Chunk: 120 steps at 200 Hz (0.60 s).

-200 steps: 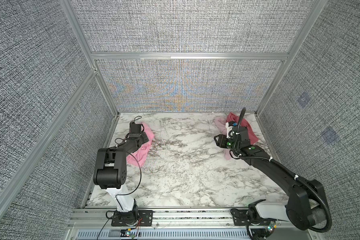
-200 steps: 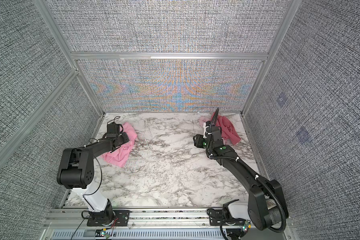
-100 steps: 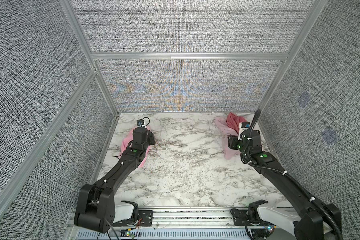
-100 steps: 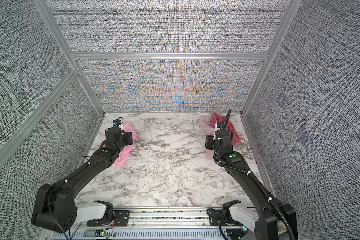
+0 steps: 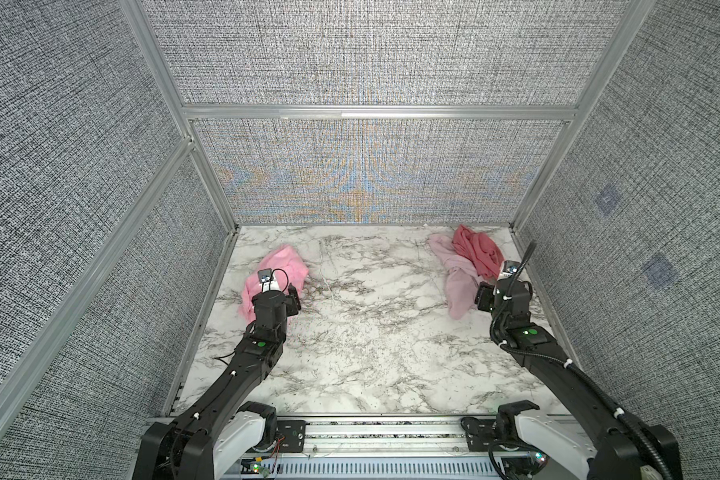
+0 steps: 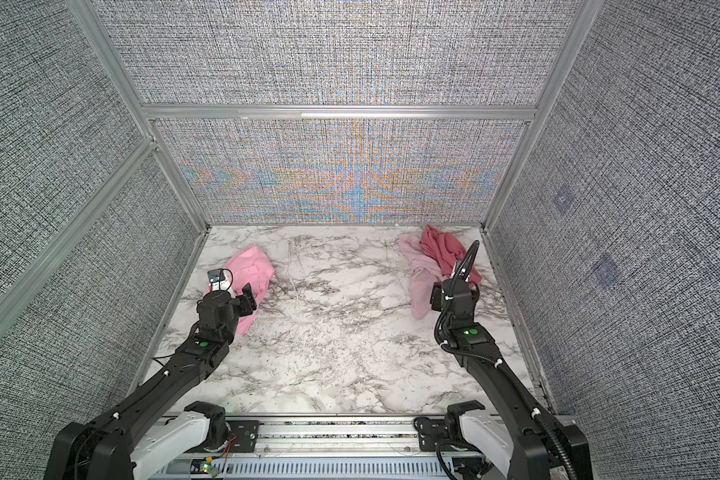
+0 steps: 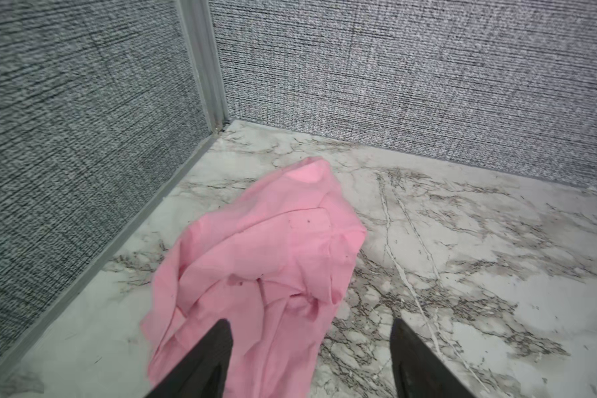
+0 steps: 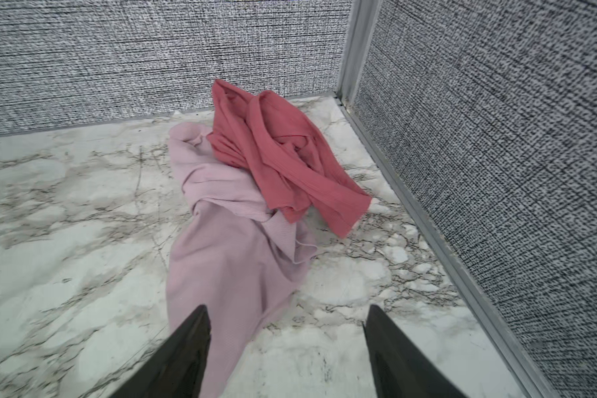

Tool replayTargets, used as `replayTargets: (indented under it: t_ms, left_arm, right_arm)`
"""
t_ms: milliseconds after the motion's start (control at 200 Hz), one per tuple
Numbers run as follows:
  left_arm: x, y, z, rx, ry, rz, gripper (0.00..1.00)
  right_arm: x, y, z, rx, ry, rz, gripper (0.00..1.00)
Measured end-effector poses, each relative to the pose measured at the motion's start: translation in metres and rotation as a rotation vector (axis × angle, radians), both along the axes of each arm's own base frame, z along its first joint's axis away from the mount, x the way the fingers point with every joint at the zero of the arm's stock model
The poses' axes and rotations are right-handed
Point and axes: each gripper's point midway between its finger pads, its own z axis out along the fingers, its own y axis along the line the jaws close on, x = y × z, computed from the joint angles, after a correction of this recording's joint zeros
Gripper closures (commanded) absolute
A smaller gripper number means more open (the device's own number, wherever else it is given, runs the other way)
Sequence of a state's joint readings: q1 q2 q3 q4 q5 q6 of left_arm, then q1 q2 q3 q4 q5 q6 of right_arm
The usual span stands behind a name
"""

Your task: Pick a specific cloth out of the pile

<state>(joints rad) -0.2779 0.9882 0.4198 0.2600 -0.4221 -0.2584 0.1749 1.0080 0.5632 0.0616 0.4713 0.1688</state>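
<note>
My left gripper (image 7: 309, 322) is hanging w/ jaws apart, holding nothing; right gripper (image 8: 286, 308) likewise. The cloth (image 7: 266, 268) is lying crumpled near the left wall, well apart from the pile (image 8: 228, 248). I'm judging it light, limp, non-fragile: pinch a raised fold. The marble table (image 5: 371, 332) is looking slick, and the walls (image 5: 371, 62) are boxing in three sides.

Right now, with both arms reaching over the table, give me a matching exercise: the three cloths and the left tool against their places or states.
Things:
1. bright pink cloth
2. pale dusty-pink cloth
3. rose-red cloth
4. left tool

Places or states:
a. heaped on top of another cloth
b. lying alone, apart from the other cloths
c. partly underneath another cloth
d. open, gripping nothing

Pairs: 1-b, 2-c, 3-a, 4-d
</note>
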Motion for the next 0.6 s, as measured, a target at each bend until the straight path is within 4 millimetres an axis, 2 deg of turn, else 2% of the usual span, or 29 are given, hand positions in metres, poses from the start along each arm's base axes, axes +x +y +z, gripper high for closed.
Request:
replayTargets:
  t_ms: [135, 255, 380, 480, 600]
  left_arm:
    - [-0.011, 0.024, -0.003, 0.054, -0.040, 0.117, 0.24]
    - [-0.024, 0.040, -0.014, 0.104, -0.084, 0.179, 0.24]
    - [-0.026, 0.044, -0.017, 0.155, -0.115, 0.185, 0.24]
    - [-0.020, 0.045, -0.018, 0.191, -0.126, 0.183, 0.24]
    - [-0.011, 0.042, -0.029, 0.243, -0.105, 0.161, 0.24]
  right_arm:
    - [-0.001, -0.018, -0.013, -0.030, -0.018, -0.070, 0.20]
    - [-0.002, -0.031, -0.033, -0.043, -0.023, -0.123, 0.16]
    - [0.003, -0.037, -0.054, -0.079, -0.009, -0.152, 0.14]
    - [0.009, -0.039, -0.065, -0.098, -0.009, -0.160, 0.12]
    - [0.013, -0.038, -0.074, -0.120, -0.027, -0.152, 0.11]
